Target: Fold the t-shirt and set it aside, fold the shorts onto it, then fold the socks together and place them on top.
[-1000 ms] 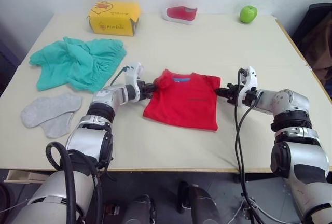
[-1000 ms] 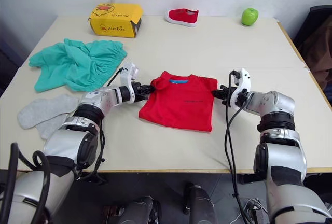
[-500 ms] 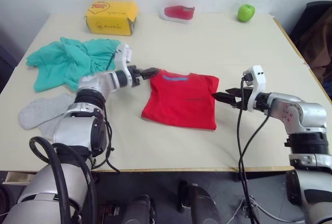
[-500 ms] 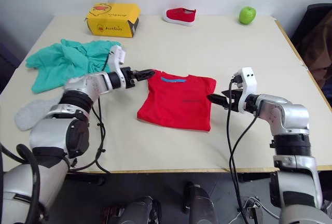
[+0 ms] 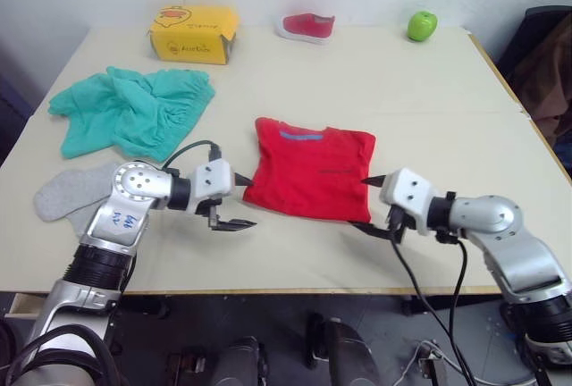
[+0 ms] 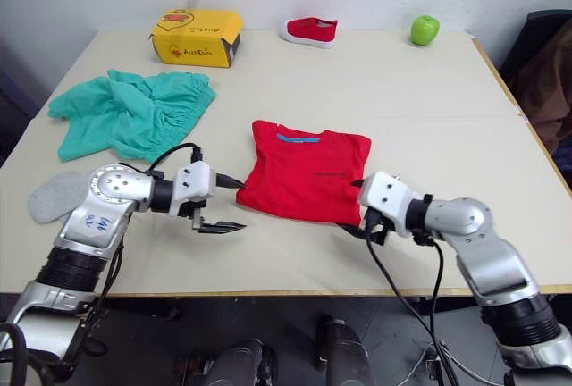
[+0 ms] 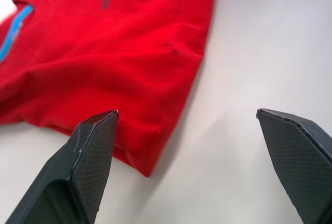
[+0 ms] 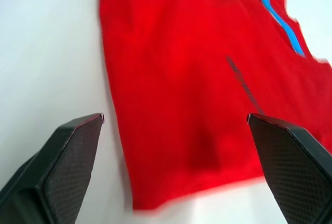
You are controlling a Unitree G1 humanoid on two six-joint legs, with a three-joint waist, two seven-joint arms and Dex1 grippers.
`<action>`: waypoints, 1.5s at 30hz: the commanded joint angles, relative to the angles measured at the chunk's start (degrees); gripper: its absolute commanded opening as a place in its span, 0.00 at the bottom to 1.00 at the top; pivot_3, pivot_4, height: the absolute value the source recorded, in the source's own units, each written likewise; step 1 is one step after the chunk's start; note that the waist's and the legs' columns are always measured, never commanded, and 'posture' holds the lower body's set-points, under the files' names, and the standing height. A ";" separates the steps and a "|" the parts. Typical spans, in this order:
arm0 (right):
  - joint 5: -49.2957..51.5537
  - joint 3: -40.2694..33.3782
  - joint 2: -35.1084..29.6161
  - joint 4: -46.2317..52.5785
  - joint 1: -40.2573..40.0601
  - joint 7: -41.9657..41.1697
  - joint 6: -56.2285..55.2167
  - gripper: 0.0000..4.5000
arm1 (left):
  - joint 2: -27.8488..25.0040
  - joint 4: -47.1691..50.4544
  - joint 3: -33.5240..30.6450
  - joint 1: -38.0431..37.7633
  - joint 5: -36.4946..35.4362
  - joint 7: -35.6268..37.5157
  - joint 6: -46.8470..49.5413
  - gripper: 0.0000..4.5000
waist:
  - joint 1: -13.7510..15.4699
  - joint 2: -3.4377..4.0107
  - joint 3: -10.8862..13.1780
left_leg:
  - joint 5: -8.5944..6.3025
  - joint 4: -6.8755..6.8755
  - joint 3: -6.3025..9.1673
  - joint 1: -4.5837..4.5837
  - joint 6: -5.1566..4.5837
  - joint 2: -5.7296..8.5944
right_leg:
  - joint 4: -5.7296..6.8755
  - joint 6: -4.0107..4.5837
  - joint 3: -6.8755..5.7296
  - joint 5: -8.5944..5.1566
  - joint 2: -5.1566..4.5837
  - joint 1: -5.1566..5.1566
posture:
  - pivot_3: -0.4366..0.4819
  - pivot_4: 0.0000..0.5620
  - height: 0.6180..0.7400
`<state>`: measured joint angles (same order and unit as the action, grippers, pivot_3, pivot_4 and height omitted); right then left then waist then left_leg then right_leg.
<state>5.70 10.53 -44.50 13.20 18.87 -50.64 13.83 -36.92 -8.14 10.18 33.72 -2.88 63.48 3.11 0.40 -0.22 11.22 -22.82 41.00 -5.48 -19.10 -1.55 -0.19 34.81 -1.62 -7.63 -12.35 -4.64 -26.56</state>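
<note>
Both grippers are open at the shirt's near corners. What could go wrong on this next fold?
1. The left gripper and right gripper sit at the t-shirt's near hem, each with one finger low by the table; they may pinch only the top layer and undo the fold.
2. An uneven lift could skew it.

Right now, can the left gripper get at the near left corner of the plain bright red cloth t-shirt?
Probably yes. The left gripper is open beside the bright red cloth t-shirt, with only bare table between them; the shirt's near left corner lies just ahead of its fingers.
</note>
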 commanded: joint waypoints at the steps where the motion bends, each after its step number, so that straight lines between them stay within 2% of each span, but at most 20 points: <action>1: -4.76 1.93 -0.31 -1.63 -0.04 -0.08 -6.51 1.00 | -0.08 -2.11 1.09 1.57 2.66 -1.24 -4.94 1.00 | 0.02 0.00 0.00 | -0.01 -0.01 0.00 -0.05 -0.02 -0.01 | -0.03 0.00 -0.01 0.00 0.02 -0.03 | 0.48 0.27 1.00; 3: -7.21 2.78 0.42 -4.27 1.28 1.00 -9.23 0.96 | 0.41 -4.28 1.75 2.04 3.89 -2.09 -6.97 1.00 | 0.02 0.00 0.00 | -0.01 -0.03 -0.01 -0.07 -0.02 -0.03 | -0.07 0.00 -0.10 0.00 0.04 -0.04 | 0.48 0.27 1.00; 6: -11.27 3.67 0.54 -8.86 2.93 2.59 -13.32 0.80 | 1.69 -8.35 2.36 3.39 5.42 -3.99 -9.40 0.87 | -0.01 -0.01 0.00 | 0.01 -0.01 -0.01 -0.07 -0.07 -0.02 | -0.05 0.00 -0.11 0.00 0.04 -0.02 | 0.48 0.27 1.00; 13: -12.76 3.62 0.94 -12.33 3.03 2.58 -18.55 0.27 | 5.12 -15.32 2.55 5.91 5.97 -5.74 -12.91 0.38 | 0.10 -0.02 -0.01 | 0.02 0.00 -0.01 -0.04 -0.11 -0.02 | -0.04 -0.01 -0.12 0.01 0.00 0.02 | 0.48 0.27 1.00; 16: -12.33 3.03 0.69 -13.13 3.28 1.76 -21.26 0.04 | 6.45 -15.88 2.23 6.46 4.71 -4.59 -11.29 0.17 | 0.28 -0.02 -0.01 | 0.02 0.01 0.00 -0.04 -0.11 -0.03 | -0.03 -0.01 -0.14 0.01 0.00 0.02 | 0.48 0.27 1.00; 17: -11.57 2.70 0.52 -13.44 3.42 1.06 -22.65 0.00 | 6.64 -15.18 1.90 6.35 3.64 -3.61 -9.75 0.11 | 0.29 -0.02 -0.01 | 0.02 0.01 0.00 -0.05 -0.11 -0.03 | -0.04 -0.01 -0.14 0.01 0.00 0.02 | 0.48 0.27 1.00; 19: -9.56 1.84 0.16 -13.50 3.56 -0.66 -24.91 0.00 | 6.41 -12.62 1.06 5.63 0.78 -0.91 -5.53 0.01 | 0.29 -0.02 -0.01 | 0.01 0.01 0.00 -0.05 -0.12 -0.03 | -0.04 -0.01 -0.14 0.01 0.00 0.03 | 0.48 0.27 1.00; 22: -5.71 0.73 -1.94 -12.56 2.02 -5.25 -30.94 0.00 | 1.50 -1.04 0.64 0.00 -6.69 8.45 3.78 0.01 | -0.03 -0.01 -0.01 | 0.01 -0.01 0.00 -0.06 -0.11 -0.07 | -0.05 -0.01 -0.15 0.01 0.04 -0.01 | 0.48 0.27 1.00; 25: -3.51 -0.20 -4.09 -11.93 -1.05 -8.01 -35.84 0.00 | -3.37 7.98 0.78 -5.44 -9.54 12.17 8.88 0.01 | -0.52 -0.01 0.00 | -0.01 -0.03 0.00 -0.01 -0.08 -0.17 | -0.07 0.04 -0.17 -0.02 0.09 0.01 | 0.48 0.27 1.00; 29: -3.46 -0.80 -6.18 -11.53 -5.80 -9.01 -40.89 0.00 | -5.11 14.72 0.46 -10.64 -7.97 7.42 12.53 0.01 | -0.12 0.00 0.00 | -0.03 0.02 0.05 0.04 -0.04 -0.21 | -0.06 0.08 -0.15 -0.04 0.09 0.11 | 0.48 0.27 1.00; 34: -4.38 -1.52 -6.79 -11.39 -9.62 -7.93 -43.47 0.00 | -5.67 17.04 1.55 -16.59 -3.02 2.32 7.77 0.01 | 0.21 0.00 0.00 | -0.06 0.00 0.06 0.06 -0.05 -0.21 | -0.06 0.08 -0.10 -0.04 0.09 0.11 | 0.48 0.27 1.00; 37: -2.72 -2.15 -7.08 -9.09 -11.43 -8.14 -41.26 0.15 | -5.48 17.89 0.81 -18.05 -3.54 0.77 7.77 0.00 | 0.50 0.00 -0.01 | -0.07 0.01 0.03 0.09 -0.04 -0.21 | -0.06 0.08 -0.08 -0.04 0.08 0.12 | 0.48 0.27 1.00; 39: -0.19 -2.98 -7.82 -6.08 -13.49 -8.78 -38.44 0.30 | -5.61 18.50 0.04 -18.92 -4.63 0.26 8.47 0.00 | 0.75 0.01 -0.01 | -0.07 0.01 0.03 0.10 -0.04 -0.22 | -0.06 0.09 -0.08 -0.04 0.08 0.12 | 0.48 0.27 1.00; 42: 4.63 -5.03 -9.26 -1.41 -16.40 -10.09 -32.53 0.54 | -7.12 20.23 -1.38 -20.25 -7.96 2.33 10.85 0.18 | 0.84 0.01 -0.01 | -0.10 0.01 0.02 0.11 -0.04 -0.25 | -0.06 0.10 -0.08 -0.05 0.09 0.10 | 0.48 0.27 1.00; 45: 13.26 -8.52 -11.44 4.13 -18.51 -11.19 -21.50 0.77 | -9.99 21.71 -3.29 -21.15 -11.79 5.41 13.49 0.39 | 0.71 0.02 0.00 | -0.12 0.01 -0.01 0.14 -0.02 -0.31 | -0.08 0.18 -0.10 -0.09 0.10 0.10 | 0.48 0.27 1.00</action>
<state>13.25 5.38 -54.66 13.26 0.48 -61.30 -12.90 -45.55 11.69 8.90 13.18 -12.40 67.10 14.66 1.10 -0.20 11.22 -22.97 41.02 -5.51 -18.92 -1.55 -0.52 34.73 -1.40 -7.73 -12.46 -4.54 -26.46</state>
